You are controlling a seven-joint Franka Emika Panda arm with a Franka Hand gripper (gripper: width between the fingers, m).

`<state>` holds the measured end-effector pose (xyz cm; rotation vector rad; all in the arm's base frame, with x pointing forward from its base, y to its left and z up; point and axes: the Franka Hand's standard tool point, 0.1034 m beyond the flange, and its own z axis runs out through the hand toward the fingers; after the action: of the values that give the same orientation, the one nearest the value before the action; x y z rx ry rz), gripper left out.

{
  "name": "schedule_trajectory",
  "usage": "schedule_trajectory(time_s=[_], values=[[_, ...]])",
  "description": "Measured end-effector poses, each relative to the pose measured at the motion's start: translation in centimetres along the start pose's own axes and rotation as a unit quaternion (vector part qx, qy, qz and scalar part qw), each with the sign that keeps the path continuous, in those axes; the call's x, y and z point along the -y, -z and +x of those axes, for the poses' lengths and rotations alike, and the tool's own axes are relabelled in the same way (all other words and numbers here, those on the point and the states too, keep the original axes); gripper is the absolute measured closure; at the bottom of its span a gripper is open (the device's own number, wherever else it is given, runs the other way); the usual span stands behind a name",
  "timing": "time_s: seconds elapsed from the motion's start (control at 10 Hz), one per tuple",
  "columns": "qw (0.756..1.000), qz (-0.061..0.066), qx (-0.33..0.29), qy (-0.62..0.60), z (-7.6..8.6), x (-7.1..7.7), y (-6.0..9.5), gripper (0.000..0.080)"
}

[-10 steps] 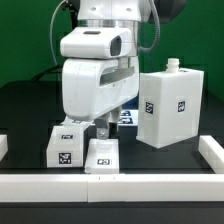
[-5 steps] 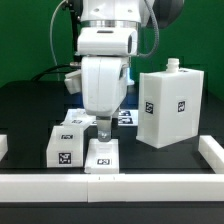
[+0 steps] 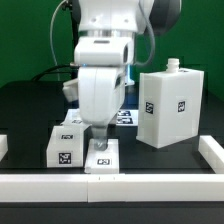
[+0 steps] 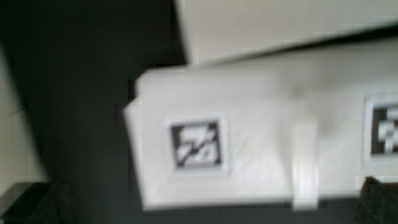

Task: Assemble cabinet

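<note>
Cabinet box (image 3: 172, 108); two panels (image 3: 66, 143) (image 3: 102, 157) (tagged)

Cabinet box (image 3: 168, 108) on exterior view's right; near panel (image 3: 102, 155) beside far-left panel (image 3: 65, 143), behind front rail (image 3: 120, 186).

A: Ground surface?
B: Black tabletop (image 3: 30, 110), matte, bare toward the exterior view's left.
A: Borders?
B: One long white rail (image 3: 110, 187) ran across the front edge. A short rail end (image 3: 3, 148) sat at the exterior view's left and another (image 3: 212, 152) at its right.
A: Background?
B: Green backdrop (image 3: 25, 40) behind everything. The marker board (image 3: 127, 117) lay flat further back, and only a sliver with tags showed.
A: Wrist view?
B: Blurred. A white panel with a tag filled most of it, beside a dark strip of tabletop (image 4: 80, 50).
</note>
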<state>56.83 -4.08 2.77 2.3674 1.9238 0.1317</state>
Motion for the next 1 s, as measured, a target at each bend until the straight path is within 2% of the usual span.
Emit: schedule_trajectory(time_s=[0.1,0.2,0.3,0.4,0.5,0.6,0.7,0.8,0.9,1.0], values=[[1.0,0.002,0.0,-0.001,-0.33,0.28,-0.8,0.0003],[1.0,-0.001,-0.002,-0.005,-0.45,0.28,-1.22,0.0004],[1.0,-0.003,-0.002,-0.008,-0.34,0.24,-1.26,0.0087],[1.0,-0.003,-0.002,-0.008,-0.4,0.26,-1.27,0.0221],[1.0,-0.003,-0.002,-0.008,-0.42,0.28,-1.29,0.0221],[1.0,-0.002,-0.002,-0.008,-0.44,0.3,-1.31,0.0422],[1.0,-0.002,-0.002,-0.008,-0.44,0.31,-1.32,0.0559],[1.0,-0.002,-0.002,-0.008,-0.45,0.31,-1.33,0.0559],[1.0,-0.003,-0.002,-0.008,-0.44,0.22,-1.21,0.0726],[1.0,-0.005,-0.002,-0.008,-0.41,0.07,-0.98,0.0727]])
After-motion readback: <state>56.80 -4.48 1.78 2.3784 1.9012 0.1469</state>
